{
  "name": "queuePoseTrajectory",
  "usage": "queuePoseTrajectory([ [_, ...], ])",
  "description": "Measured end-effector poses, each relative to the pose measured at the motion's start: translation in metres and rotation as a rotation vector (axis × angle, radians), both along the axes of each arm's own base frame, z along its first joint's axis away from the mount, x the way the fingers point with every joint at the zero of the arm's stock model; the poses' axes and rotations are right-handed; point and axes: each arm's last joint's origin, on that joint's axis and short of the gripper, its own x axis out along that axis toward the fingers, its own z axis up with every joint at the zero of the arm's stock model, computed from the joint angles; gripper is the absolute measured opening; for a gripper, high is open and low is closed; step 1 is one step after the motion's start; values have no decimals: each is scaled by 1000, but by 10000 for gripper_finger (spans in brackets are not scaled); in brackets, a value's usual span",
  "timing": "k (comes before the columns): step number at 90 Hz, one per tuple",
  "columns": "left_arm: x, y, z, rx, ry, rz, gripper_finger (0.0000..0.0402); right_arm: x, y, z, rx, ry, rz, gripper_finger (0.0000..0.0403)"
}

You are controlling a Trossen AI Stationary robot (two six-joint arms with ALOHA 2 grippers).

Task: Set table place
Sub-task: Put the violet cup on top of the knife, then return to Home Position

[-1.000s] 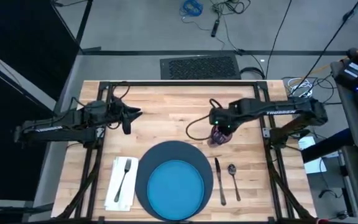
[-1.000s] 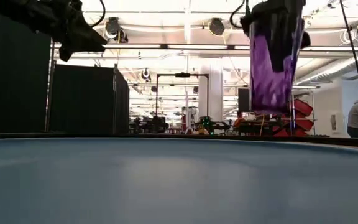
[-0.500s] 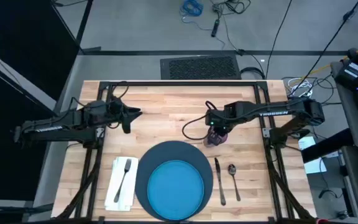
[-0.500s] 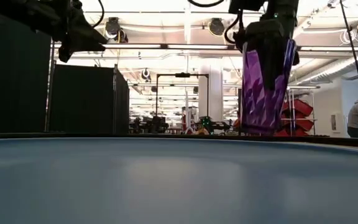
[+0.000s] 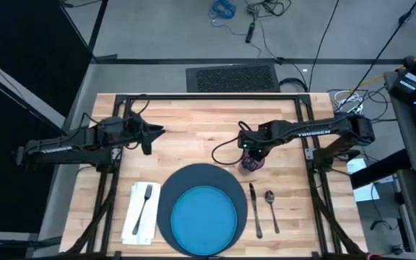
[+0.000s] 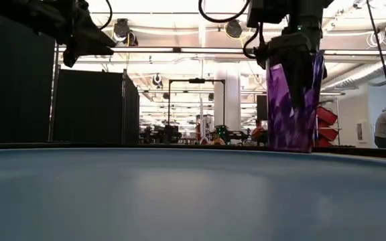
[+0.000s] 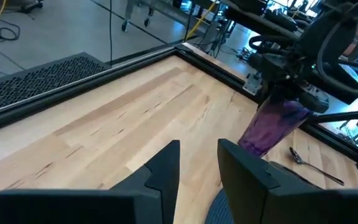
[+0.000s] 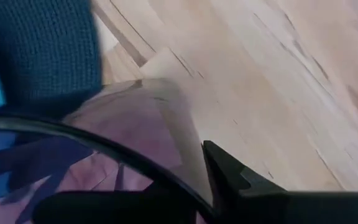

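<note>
A small purple cup [image 5: 251, 163] hangs just right of the far rim of the dark navy mat [image 5: 186, 180], with my right gripper [image 5: 249, 149] shut on it. Whether its base [image 7: 252, 148] touches the table [image 5: 193, 115] I cannot tell. The blue plate [image 5: 204, 217] lies on the mat. The fork [image 5: 144, 206] lies on the white napkin [image 5: 139, 213] left of the mat; the knife [image 5: 255, 209] and spoon [image 5: 271, 206] lie to its right. My left gripper [image 5: 157, 131] hovers open over the table's far left part. My right gripper holds the cup by its rim [image 8: 166, 177], coming from above with the fingers pointing down. One finger [image 8: 229, 180] stands outside the wall; a dark finger [image 6: 301, 87] shows through the purple wall and seems to be inside. The cup hangs nearly upright below the gripper.
Bare wood lies across the far half of the table between the two arms. A black metal frame [image 5: 208, 96] edges the table. Cables loop off the right arm [image 5: 226, 148] just above the wood.
My right gripper has gone down and a little toward the table's left and near edges with the cup. The cup has dropped from well above the mat's level to about table height and has swung from tilted to nearly upright.
</note>
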Motion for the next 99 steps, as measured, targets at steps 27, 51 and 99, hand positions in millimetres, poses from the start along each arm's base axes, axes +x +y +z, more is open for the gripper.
queuePoseTrajectory([
  [27,0,0,-1,0,10,0,93,3,0,-3,11,6,-16,9],
  [51,0,0,-1,0,10,-1,93,7,0,4,14,-29,-25,53],
  [99,0,0,-1,1,7,0,93,17,0,73,0,-136,82,91],
])
